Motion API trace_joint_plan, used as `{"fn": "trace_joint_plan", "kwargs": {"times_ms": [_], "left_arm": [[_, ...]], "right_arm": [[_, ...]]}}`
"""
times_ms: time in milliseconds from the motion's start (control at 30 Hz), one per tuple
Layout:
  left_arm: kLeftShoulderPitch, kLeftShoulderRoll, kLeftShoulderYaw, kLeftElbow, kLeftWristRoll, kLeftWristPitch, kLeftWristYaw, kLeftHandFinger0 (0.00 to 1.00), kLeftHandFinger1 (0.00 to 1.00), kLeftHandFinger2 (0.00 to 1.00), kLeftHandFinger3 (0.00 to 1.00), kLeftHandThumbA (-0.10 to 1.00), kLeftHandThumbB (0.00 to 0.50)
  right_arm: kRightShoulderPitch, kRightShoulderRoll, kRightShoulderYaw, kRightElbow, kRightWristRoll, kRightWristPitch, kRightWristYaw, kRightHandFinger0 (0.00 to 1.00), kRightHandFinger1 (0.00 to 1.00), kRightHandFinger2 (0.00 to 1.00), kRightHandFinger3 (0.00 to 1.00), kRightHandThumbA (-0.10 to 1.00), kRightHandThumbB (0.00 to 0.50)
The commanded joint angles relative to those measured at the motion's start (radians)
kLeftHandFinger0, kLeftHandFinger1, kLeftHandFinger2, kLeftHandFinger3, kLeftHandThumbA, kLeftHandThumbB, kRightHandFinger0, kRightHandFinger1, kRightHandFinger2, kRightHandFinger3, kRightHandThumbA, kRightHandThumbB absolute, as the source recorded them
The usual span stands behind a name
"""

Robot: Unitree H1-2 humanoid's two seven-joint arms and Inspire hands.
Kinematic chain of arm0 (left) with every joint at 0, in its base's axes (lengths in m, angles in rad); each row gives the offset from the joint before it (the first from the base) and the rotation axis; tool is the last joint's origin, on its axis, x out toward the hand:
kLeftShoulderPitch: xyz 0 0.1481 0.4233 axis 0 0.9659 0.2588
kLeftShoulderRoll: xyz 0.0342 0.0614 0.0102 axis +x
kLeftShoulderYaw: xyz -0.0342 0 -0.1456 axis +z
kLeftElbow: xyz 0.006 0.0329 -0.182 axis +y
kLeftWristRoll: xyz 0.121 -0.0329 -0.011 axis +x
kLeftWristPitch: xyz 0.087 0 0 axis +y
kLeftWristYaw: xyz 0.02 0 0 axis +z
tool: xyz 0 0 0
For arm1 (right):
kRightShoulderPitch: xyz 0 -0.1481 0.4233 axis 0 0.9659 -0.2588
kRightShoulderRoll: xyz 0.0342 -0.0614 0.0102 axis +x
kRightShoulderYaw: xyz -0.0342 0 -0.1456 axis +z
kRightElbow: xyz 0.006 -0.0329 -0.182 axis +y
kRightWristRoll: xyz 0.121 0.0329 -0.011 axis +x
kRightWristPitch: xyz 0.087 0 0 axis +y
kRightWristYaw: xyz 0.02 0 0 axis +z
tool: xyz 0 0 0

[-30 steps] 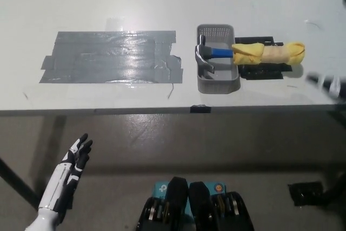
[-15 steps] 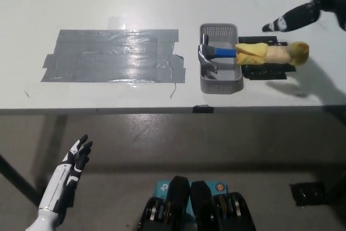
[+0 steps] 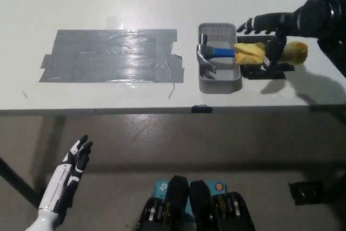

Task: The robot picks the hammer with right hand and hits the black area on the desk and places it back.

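The black right robot hand (image 3: 273,33) reaches in from the right edge over the far right part of the white counter (image 3: 135,4). Its fingers are spread apart: some stretch toward the picture's left above the handle, while one curls down across the yellow cloth-wrapped handle (image 3: 270,53) of the hammer. The robot hand is released, not clenched, and whether it touches the wrap cannot be told.

The hammer with a blue neck and steel head (image 3: 206,58) lies with its head inside the small grey perforated plastic basket (image 3: 219,82), and its wrapped handle sticks out over the basket's right wall onto a patch of black tape (image 3: 262,72) on the counter.

Left of the basket, just beside it, a wide rectangle of shiny dark grey tape (image 3: 111,55) is stuck flat on the counter.

The white left robot hand (image 3: 75,158) rests below the counter edge at the lower left, fingers close together, grasping nothing.
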Motion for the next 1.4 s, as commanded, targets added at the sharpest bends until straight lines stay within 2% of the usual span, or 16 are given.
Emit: {"fn": "trace_joint_plan", "kwargs": {"times_ms": [0, 200, 567, 733, 933, 1100, 1233, 1367], "left_arm": [[-0.011, 0.016, 0.007, -0.057, 0.028, -0.025, 0.003, 1.0, 1.0, 1.0, 1.0, 0.95, 0.054], [-0.012, 0.017, 0.005, -0.056, 0.032, -0.029, -0.002, 1.0, 1.0, 1.0, 1.0, 0.93, 0.057], [-0.013, 0.015, 0.004, -0.051, 0.032, -0.034, -0.007, 1.0, 1.0, 1.0, 1.0, 0.9, 0.039], [-0.011, 0.017, 0.005, -0.057, 0.034, -0.03, -0.009, 0.99, 1.0, 1.0, 1.0, 0.9, 0.035], [-0.014, 0.016, 0.002, -0.064, 0.039, -0.021, -0.01, 0.99, 1.0, 1.0, 1.0, 0.88, 0.035], [-0.019, 0.016, 0.002, -0.065, 0.035, -0.025, -0.013, 0.98, 1.0, 1.0, 1.0, 0.87, 0.036], [-0.019, 0.016, 0.003, -0.068, 0.029, -0.021, -0.017, 0.99, 1.0, 1.0, 1.0, 0.87, 0.043], [-0.022, 0.017, -0.002, -0.068, 0.038, -0.024, -0.017, 0.99, 1.0, 1.0, 1.0, 0.86, 0.05]], "right_arm": [[-0.261, -0.003, 0.049, 0.153, -0.078, -0.019, 0.258, 1.0, 1.0, 1.0, 1.0, 1.0, 0.291], [-0.275, 0.015, 0.06, 0.228, -0.093, -0.041, 0.253, 1.0, 1.0, 1.0, 1.0, 1.0, 0.332], [-0.242, 0.068, 0.012, 0.295, -0.104, -0.05, 0.263, 1.0, 1.0, 1.0, 1.0, 1.0, 0.319], [-0.236, 0.108, 0.005, 0.377, -0.125, -0.077, 0.25, 1.0, 1.0, 1.0, 1.0, 1.0, 0.374], [-0.244, 0.136, 0.001, 0.49, -0.147, -0.147, 0.195, 1.0, 1.0, 1.0, 1.0, 1.0, 0.395], [-0.256, 0.152, -0.001, 0.554, -0.172, -0.155, 0.161, 1.0, 1.0, 1.0, 1.0, 1.0, 0.39], [-0.258, 0.161, -0.004, 0.577, -0.183, -0.168, 0.141, 1.0, 1.0, 1.0, 1.0, 1.0, 0.366], [-0.259, 0.167, -0.013, 0.591, -0.19, -0.157, 0.129, 1.0, 1.0, 1.0, 1.0, 1.0, 0.376]]}}
